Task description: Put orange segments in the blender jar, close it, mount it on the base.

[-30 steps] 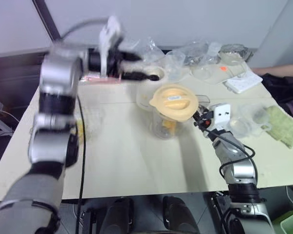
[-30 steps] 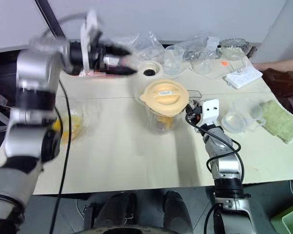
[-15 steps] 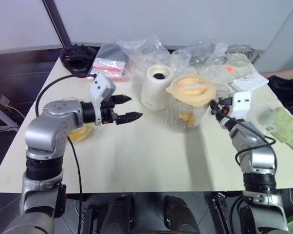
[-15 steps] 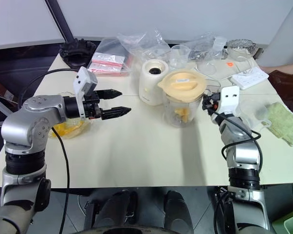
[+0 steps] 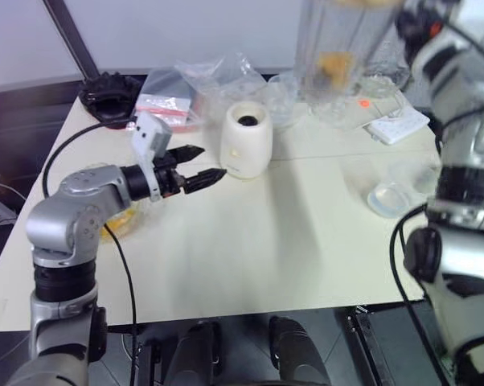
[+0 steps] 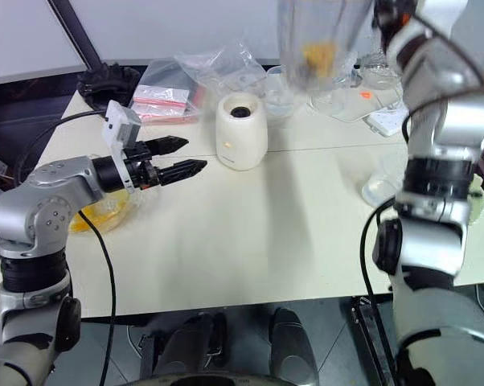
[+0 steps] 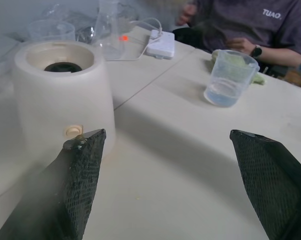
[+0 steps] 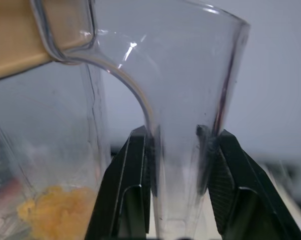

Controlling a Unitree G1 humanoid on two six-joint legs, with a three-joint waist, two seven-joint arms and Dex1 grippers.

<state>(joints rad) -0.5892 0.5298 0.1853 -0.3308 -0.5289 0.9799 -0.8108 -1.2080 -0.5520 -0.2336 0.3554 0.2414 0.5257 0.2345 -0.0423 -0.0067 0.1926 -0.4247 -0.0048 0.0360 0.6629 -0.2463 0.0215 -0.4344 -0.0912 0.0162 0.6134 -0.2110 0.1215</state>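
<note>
The blender jar (image 5: 338,36) hangs high above the back of the table, with orange segments (image 8: 55,217) lying in its bottom. Its cream-yellow lid (image 8: 15,40) is on. My right gripper (image 8: 176,145) is shut on the jar's clear side handle. The cream-white base (image 5: 246,141) stands on the table below and to the left of the jar, its dark socket facing up. My left gripper (image 5: 206,162) is open and level, its tips just left of the base and holding nothing. More orange segments lie in a glass bowl (image 6: 97,215) under the left forearm.
A black ridged round object (image 5: 109,87) and plastic bags (image 5: 194,80) sit at the back left. A clear measuring cup (image 5: 391,189) stands at the right, with a white power strip (image 5: 399,125) behind it. A person (image 7: 250,25) sits beyond the table's right side.
My right arm has lifted the jar off the table and raised it high. The left gripper has drawn back a little, still open. The camera view has shifted.
</note>
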